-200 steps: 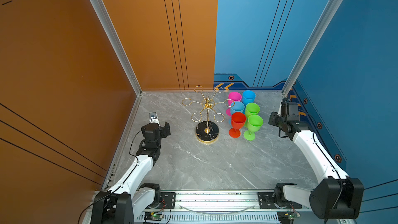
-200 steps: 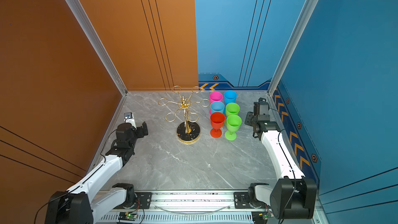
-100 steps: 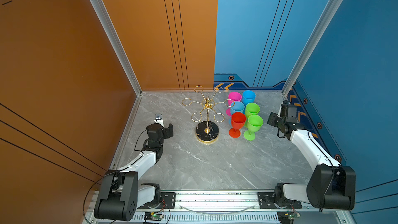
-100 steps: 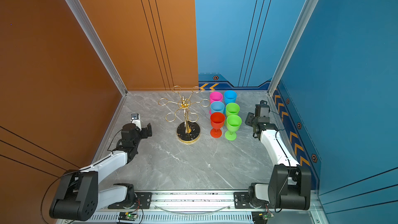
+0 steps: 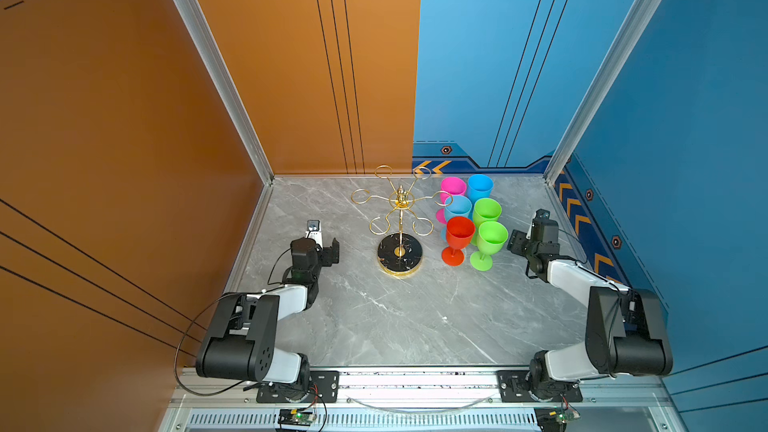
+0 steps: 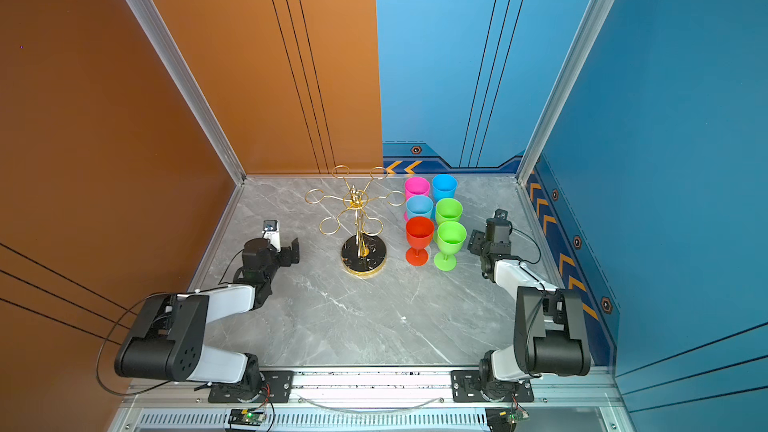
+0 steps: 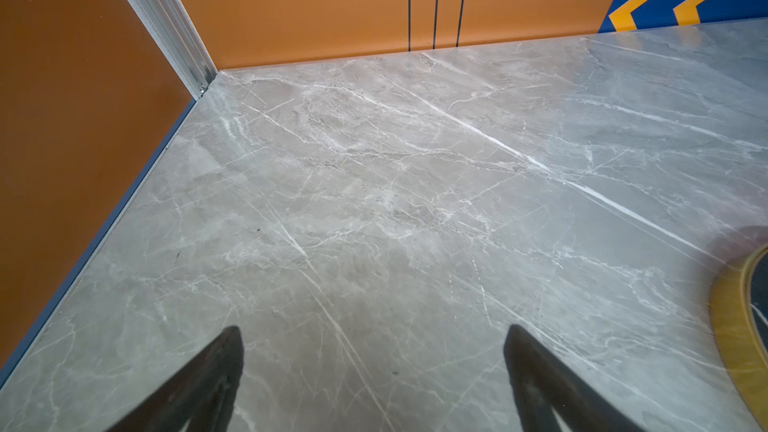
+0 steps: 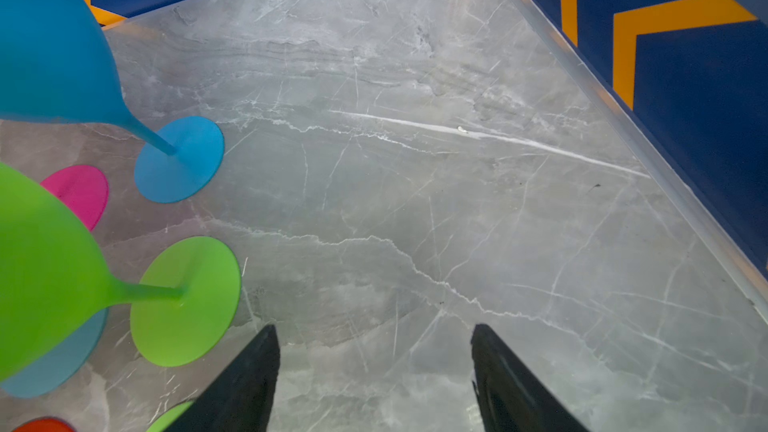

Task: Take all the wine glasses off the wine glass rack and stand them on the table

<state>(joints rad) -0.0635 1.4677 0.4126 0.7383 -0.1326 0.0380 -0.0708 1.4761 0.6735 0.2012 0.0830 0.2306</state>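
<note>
Six wine glasses [image 5: 459,229] stand beside the upright gold rack [image 5: 409,252].

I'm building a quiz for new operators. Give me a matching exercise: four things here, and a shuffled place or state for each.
1. wine glass rack
2. red glass
3. pink glass
4. left gripper

A. in the back row
B. jaws apart over the bare table
C. every loop empty
D. front row, nearest the rack's base

Pairs: 1-C, 2-D, 3-A, 4-B
</note>
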